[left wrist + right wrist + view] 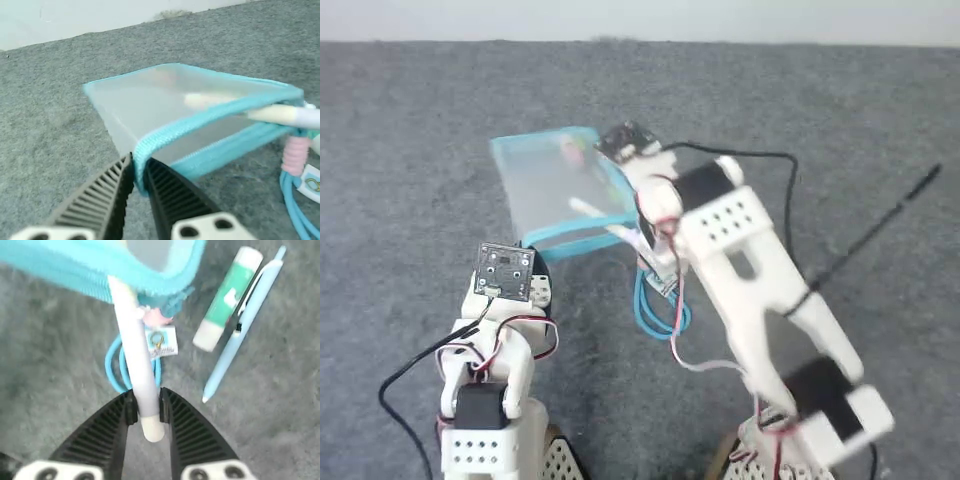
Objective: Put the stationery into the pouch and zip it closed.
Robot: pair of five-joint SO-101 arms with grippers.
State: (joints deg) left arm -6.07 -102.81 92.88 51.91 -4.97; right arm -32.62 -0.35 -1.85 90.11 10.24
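The translucent pouch (555, 185) with cyan zipper trim lies on the grey cloth, its mouth open. My left gripper (139, 175) is shut on the zipper edge at one corner of the pouch (160, 100). My right gripper (145, 410) is shut on a white pen (132, 345) whose far end sits inside the pouch mouth (100, 265). The same white pen (282, 115) pokes in at the open end. A green and white glue stick (227, 297) and a light blue pen (245, 322) lie side by side on the cloth beside the pouch.
A coiled blue cord (655, 305) with a pink bead (296, 155) and a small tag (162, 340) hangs from the pouch's zipper end. The right arm (760, 300) stretches over the cloth near it. Grey cloth (420, 150) spreads around.
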